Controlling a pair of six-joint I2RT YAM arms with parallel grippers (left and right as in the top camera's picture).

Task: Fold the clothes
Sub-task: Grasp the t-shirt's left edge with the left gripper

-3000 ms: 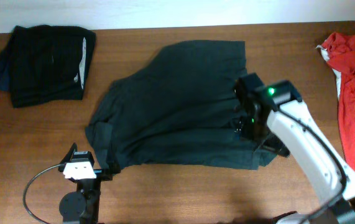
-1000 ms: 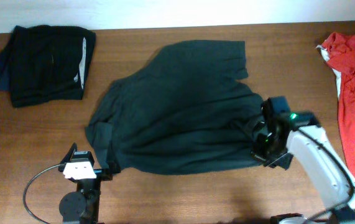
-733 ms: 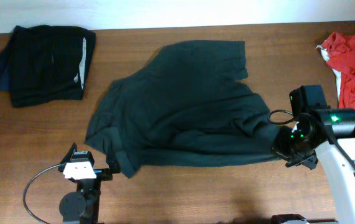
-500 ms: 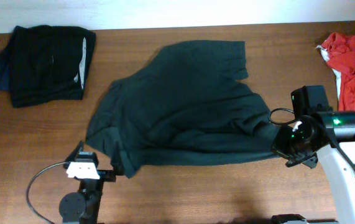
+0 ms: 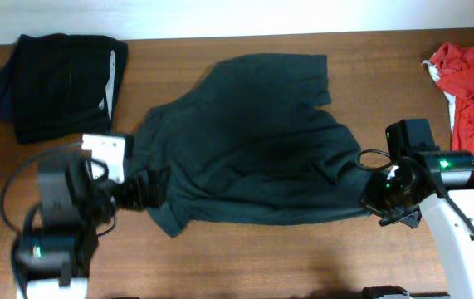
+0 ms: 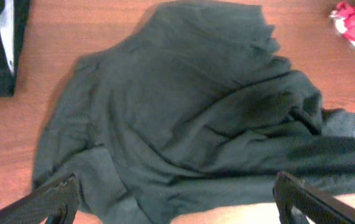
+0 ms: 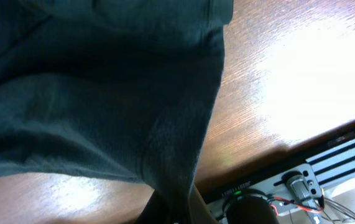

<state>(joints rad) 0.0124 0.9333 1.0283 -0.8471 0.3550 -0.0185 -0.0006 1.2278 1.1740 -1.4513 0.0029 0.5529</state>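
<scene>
Nearest me, my right gripper is clamped on the near right corner of the dark green shirt, holding that hem taut, I judge so the cloth lies flat for a fold. My left gripper hangs with jaws wide apart over the rumpled near left corner, placed to take it. The shirt sprawls mid-table, with a folded black garment far left and red clothes far right.

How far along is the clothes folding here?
Done: one black garment lies folded at the far left corner. In hand: the dark green shirt lies spread and wrinkled; the right tool pinches its right edge, and the left tool hovers open at its left edge. Left: folding this shirt, then the red cloth heaped at the right edge.
</scene>
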